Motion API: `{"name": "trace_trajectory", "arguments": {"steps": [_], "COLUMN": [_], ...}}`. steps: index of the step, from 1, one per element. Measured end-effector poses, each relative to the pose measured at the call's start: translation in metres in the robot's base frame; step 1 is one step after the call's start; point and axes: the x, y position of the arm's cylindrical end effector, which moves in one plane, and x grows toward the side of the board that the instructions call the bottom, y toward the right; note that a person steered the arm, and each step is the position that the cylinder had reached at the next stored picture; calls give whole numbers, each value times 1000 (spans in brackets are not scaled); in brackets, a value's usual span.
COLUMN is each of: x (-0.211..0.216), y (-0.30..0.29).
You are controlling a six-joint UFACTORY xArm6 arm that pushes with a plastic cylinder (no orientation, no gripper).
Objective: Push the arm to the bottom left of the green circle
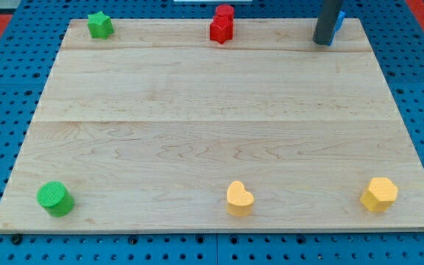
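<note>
The green circle block (54, 199) sits near the bottom left corner of the wooden board (219, 125). My tip (322, 42) is at the board's top right, far from the green circle, touching or just in front of a blue block (338, 22) that the rod mostly hides.
A green star block (100, 25) is at the top left. A red block (222, 23) stands at the top middle. A yellow heart block (239, 198) is at the bottom middle and a yellow hexagon block (379, 194) at the bottom right. Blue pegboard surrounds the board.
</note>
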Motion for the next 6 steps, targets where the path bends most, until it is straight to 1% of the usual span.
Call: {"name": "trace_trajectory", "arguments": {"steps": [1, 2, 4, 5, 6], "x": [27, 49, 57, 89, 135], "y": [-16, -108, -339, -424, -505]}}
